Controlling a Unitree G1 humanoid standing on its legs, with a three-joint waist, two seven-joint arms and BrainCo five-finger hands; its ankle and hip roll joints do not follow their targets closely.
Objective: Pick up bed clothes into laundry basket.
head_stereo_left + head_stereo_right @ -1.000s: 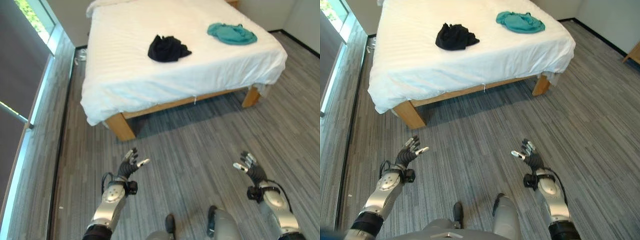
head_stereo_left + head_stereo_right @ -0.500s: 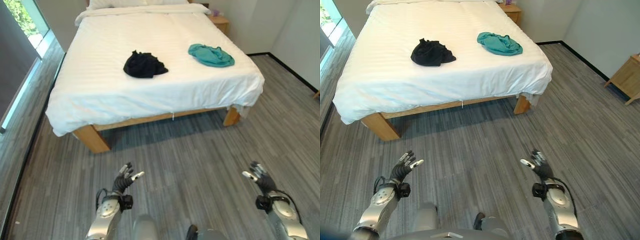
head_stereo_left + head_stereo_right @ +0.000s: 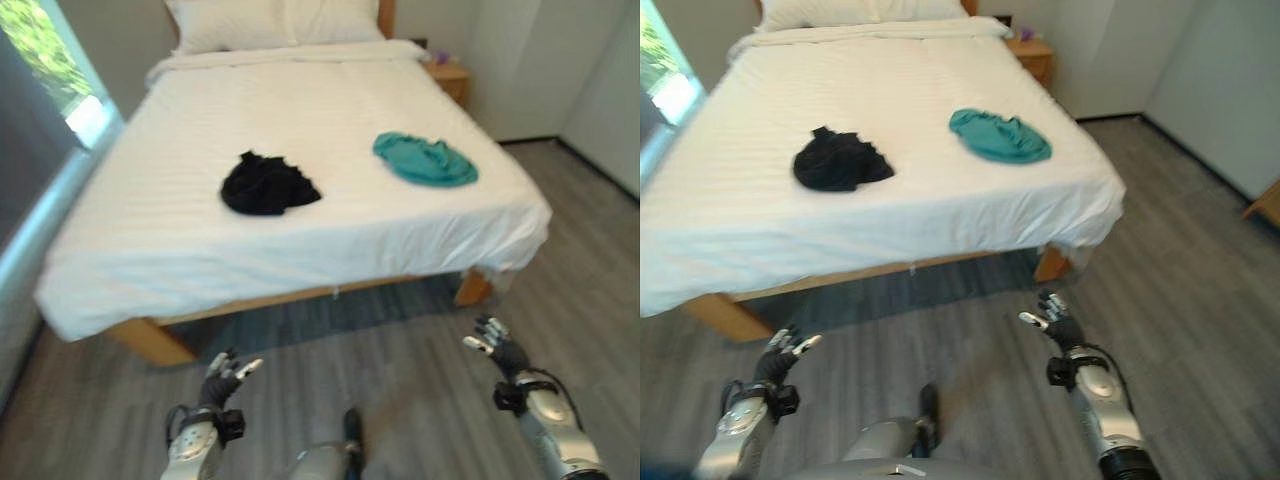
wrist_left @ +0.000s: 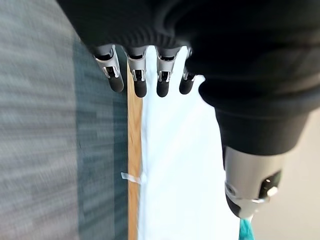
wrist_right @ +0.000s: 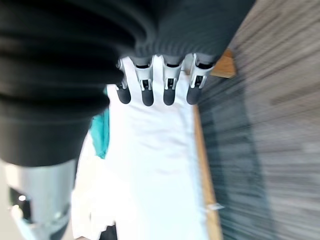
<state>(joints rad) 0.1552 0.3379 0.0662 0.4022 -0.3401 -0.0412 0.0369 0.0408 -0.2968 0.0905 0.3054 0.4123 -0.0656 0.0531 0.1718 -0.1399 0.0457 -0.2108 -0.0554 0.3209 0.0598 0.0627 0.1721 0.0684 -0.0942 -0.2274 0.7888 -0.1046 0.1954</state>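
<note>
The left hand (image 3: pixel 222 378) is being held low over the grey plank floor (image 3: pixel 420 350), short of the bed's near edge, with its fingers (image 4: pixel 139 80) spread loosely and nothing grasped. The right hand (image 3: pixel 497 347) is being held at a similar height on the other side, near the bed's right front corner, its fingers (image 5: pixel 169 87) likewise relaxed and empty. Both palms are being turned toward each other, well apart.

The bed (image 3: pixel 180 250) is being covered by a white sheet that is hanging over the wooden frame (image 3: pixel 150 340). A crumpled black garment (image 3: pixel 265 185) is lying near the middle of the mattress, toward the left. A teal garment (image 3: pixel 425 160) is lying apart from it on the right side, closer to the right edge. Two white pillows (image 3: pixel 270 22) are being propped at the head of the bed. A wooden nightstand (image 3: pixel 448 78) is standing beside the far right corner, and a window (image 3: pixel 45 60) is letting in light on the left.
</note>
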